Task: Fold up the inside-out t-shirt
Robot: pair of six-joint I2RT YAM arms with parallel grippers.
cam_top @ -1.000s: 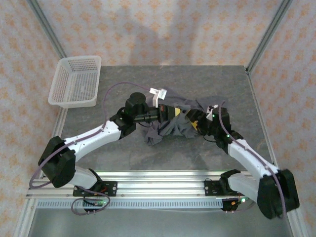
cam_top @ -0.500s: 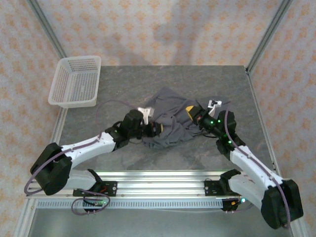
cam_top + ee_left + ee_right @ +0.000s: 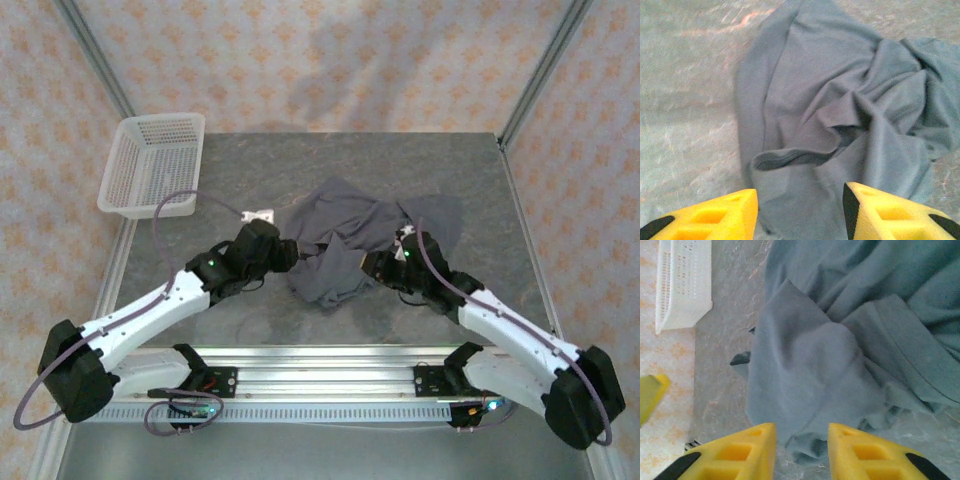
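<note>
Lying bunched at centre of table: t-shirt, unfolded. Jaws of left gripper and right gripper apart, empty, over cloth's near side. Risk: pinching several layers at once, dragging heap into tighter tangle.

Dark grey t-shirt lies crumpled on the speckled grey table, with deep folds toward the right. A hemmed edge curls open near the lower middle. Left fingers, yellow with black tips, stand apart at the bottom edge, nothing clamped between them. They are well clear of the cloth; no contact.
</note>
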